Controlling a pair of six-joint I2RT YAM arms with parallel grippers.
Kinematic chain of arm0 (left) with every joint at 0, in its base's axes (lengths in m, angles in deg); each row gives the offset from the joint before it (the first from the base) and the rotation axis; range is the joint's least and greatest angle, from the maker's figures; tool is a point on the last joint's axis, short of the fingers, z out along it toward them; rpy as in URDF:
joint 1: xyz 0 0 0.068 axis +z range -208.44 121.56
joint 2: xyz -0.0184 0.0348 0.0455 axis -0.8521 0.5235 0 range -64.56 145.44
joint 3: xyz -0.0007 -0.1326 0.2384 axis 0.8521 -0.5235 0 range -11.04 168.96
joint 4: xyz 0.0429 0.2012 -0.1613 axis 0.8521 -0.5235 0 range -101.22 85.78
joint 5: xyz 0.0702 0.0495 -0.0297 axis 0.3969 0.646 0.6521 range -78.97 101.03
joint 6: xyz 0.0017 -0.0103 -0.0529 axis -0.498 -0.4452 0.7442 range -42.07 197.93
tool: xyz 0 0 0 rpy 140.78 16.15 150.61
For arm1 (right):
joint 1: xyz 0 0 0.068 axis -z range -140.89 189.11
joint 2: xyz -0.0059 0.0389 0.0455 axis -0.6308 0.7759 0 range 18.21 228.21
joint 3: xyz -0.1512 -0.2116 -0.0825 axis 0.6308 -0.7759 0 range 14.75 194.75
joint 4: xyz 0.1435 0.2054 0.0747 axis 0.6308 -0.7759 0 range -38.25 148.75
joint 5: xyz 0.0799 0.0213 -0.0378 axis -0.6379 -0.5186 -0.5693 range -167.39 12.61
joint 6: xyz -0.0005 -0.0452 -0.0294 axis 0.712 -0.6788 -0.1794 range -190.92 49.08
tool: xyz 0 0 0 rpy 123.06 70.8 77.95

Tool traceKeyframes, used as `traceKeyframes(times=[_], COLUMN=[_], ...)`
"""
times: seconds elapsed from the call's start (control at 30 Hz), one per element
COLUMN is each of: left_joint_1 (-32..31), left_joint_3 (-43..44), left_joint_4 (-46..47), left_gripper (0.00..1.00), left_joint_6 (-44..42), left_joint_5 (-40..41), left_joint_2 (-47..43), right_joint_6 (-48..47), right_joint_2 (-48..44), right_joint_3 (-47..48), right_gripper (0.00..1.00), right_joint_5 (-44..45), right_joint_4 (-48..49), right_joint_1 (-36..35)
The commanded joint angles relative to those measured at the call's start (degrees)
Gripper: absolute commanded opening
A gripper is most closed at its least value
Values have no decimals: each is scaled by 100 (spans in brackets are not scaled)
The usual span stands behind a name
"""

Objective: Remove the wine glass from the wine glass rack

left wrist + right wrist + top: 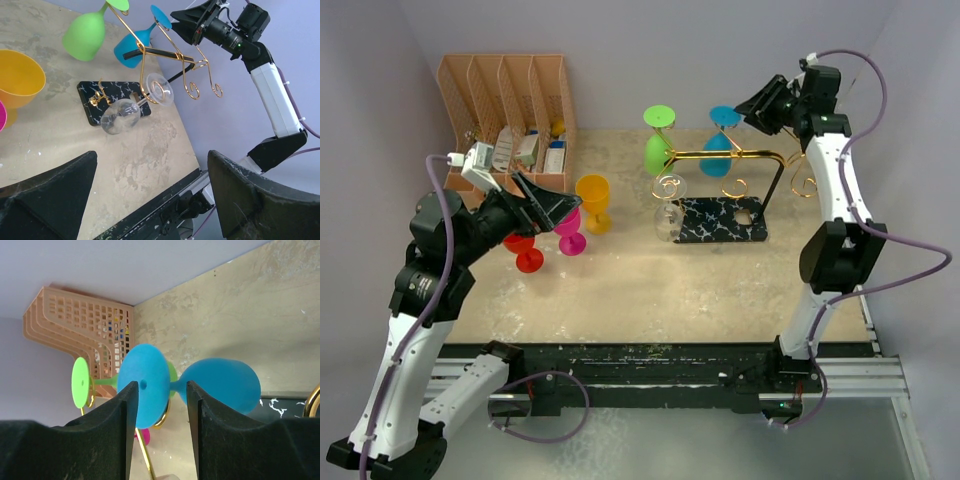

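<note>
The wine glass rack (725, 154) is a gold wire frame on a black marbled base (725, 222). A blue wine glass (719, 150), a green one (656, 152) and a clear one (667, 218) hang upside down from it. My right gripper (754, 108) is open, just right of the blue glass's foot. In the right wrist view its jaws (162, 405) stand either side of the blue foot (145, 382) and stem, apart from both; the blue bowl (225, 385) lies beyond. My left gripper (558, 206) is open and empty, left of the rack.
An orange slotted organiser (505, 100) stands at the back left. A yellow glass (593, 200), a pink one (570, 236) and a red one (527, 256) stand on the table by my left gripper. The left wrist view shows the rack (150, 55) and clear glass (120, 116).
</note>
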Motion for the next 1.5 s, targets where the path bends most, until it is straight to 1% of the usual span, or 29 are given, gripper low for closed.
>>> traceKeyframes(times=[0.0, 0.23, 0.3, 0.37, 0.47, 0.53, 0.8, 1.07, 1.47], left_joint_1=[-17, -20, -17, -17, -15, -19, -18, -19, -15], left_joint_3=[-18, -34, -49, -69, -108, -130, -140, -177, -132], left_joint_4=[-16, -134, -147, -159, -171, -182, -222, -196, -236], left_gripper=[94, 94, 94, 94, 93, 94, 93, 93, 93], left_joint_6=[-186, -216, -219, -222, -222, -214, -196, -148, -137], left_joint_5=[128, 210, 221, 229, 240, 248, 250, 212, 192], left_joint_2=[-98, -147, -156, -169, -190, -203, -219, -253, -316], right_joint_6=[-112, 10, 66, 136, 250, 286, 417, 892, 1343], right_joint_2=[49, 46, -5, -81, -165, -177, -448, -786, -760], right_joint_3=[-24, -278, -391, -529, -704, -740, -1036, -1445, -1679], right_gripper=[46, 44, 41, 37, 27, 20, 0, 0, 0], right_joint_5=[-47, -319, -392, -439, -583, -708, -724, -906, -1383], right_joint_4=[276, 810, 988, 1184, 1550, 1630, 1983, 2616, 2956], right_joint_1=[20, 20, 20, 20, 20, 20, 20, 20, 20])
